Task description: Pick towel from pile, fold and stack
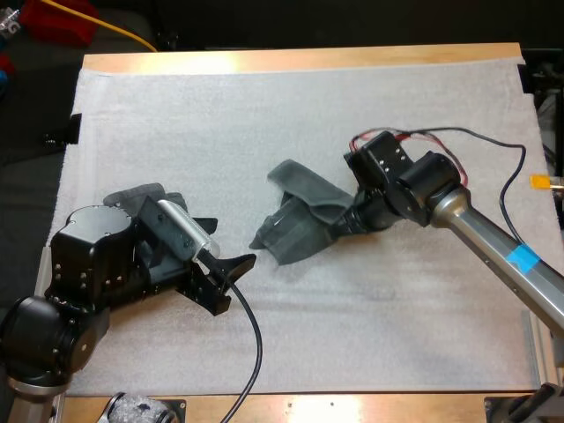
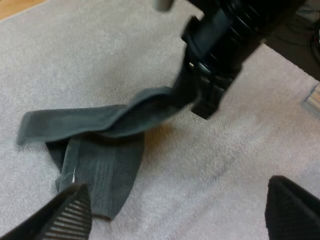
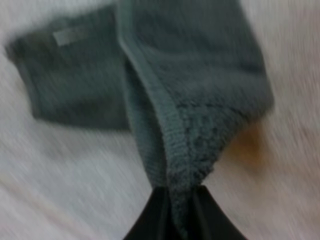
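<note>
A dark grey-green towel [image 1: 300,218] lies partly lifted in the middle of the white mat. My right gripper [image 1: 345,226] is shut on its right edge, and the cloth drapes down and left from there. In the right wrist view the black fingertips [image 3: 150,220] pinch the towel's hemmed edge [image 3: 175,165]. My left gripper [image 1: 236,284] is open a little left of the towel, with nothing between its fingers. In the left wrist view its fingers [image 2: 65,215] stand wide apart, short of the towel [image 2: 100,140], while the other arm's gripper [image 2: 210,75] holds the raised end. A crumpled towel pile [image 1: 141,198] lies partly under my left arm.
The white mat [image 1: 291,115] covers most of the wooden table [image 1: 300,58]. My left arm's bulky base [image 1: 79,264] takes up the near left. My right arm [image 1: 493,247] slants in from the right edge.
</note>
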